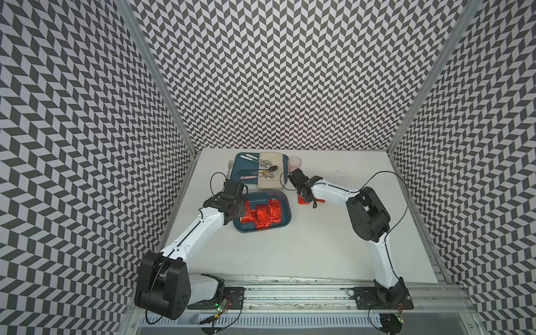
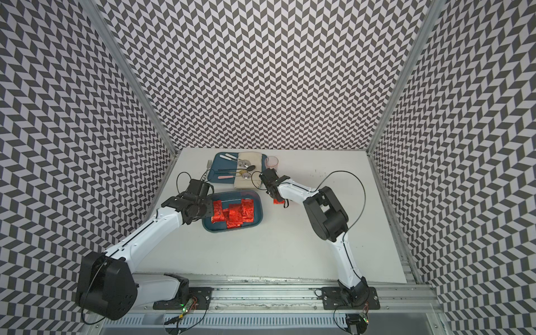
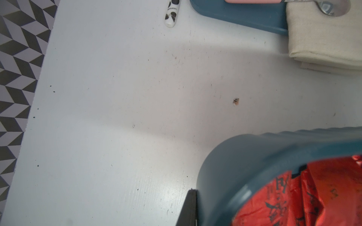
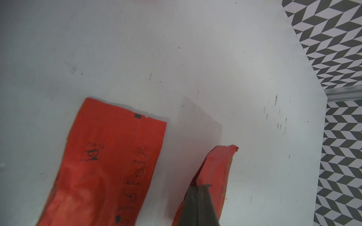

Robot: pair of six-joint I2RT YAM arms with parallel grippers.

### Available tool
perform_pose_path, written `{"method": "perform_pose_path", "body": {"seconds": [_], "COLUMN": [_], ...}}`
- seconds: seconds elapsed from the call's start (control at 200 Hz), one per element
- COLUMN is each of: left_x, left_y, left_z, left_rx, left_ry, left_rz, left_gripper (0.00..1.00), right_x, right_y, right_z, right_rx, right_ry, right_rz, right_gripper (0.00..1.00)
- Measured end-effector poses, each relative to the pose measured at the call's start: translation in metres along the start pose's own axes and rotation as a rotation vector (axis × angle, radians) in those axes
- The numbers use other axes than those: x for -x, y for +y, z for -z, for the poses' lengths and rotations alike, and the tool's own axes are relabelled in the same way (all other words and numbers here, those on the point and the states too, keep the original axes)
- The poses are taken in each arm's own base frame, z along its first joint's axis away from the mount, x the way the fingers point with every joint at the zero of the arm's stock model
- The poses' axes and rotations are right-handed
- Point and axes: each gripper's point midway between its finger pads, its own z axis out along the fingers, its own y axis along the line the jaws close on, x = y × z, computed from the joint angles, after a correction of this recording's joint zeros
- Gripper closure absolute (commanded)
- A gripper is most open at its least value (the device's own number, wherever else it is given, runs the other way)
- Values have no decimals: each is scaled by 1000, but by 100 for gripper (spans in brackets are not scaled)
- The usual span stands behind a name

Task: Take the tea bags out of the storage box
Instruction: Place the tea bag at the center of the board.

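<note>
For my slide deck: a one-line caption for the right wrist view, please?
Right end effector shut on one tea bag; a second tea bag lies flat on the table.

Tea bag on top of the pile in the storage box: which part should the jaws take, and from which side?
Probably a short end, pinched from straight above. The top tea bag lies nearly flat across the other tea bags, so nothing goes under it, and the walls of the storage box block a sideways approach.

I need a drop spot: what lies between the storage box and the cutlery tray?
Bare table with a small brown speck, seen in the left wrist view between storage box and tray; a cloth overhangs the tray's edge.
</note>
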Motion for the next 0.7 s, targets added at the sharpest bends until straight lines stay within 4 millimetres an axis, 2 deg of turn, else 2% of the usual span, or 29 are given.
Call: {"method": "perform_pose_path", "body": {"seconds": [0.345, 0.701], "left_x": [-2, -2], "left_y": [-1, -1], "left_z": [-2, -3], "left_rx": [-2, -3], "left_ry": [11, 11], "left_rz": [-2, -3], "left_gripper": [100, 100], "right_x": [2, -8], "right_y": [-1, 5], "right_z": [0, -6], "right_rx": [-5, 3], "right_ry": [2, 37], "right_rz": [3, 28], "right_gripper": [100, 100]}}
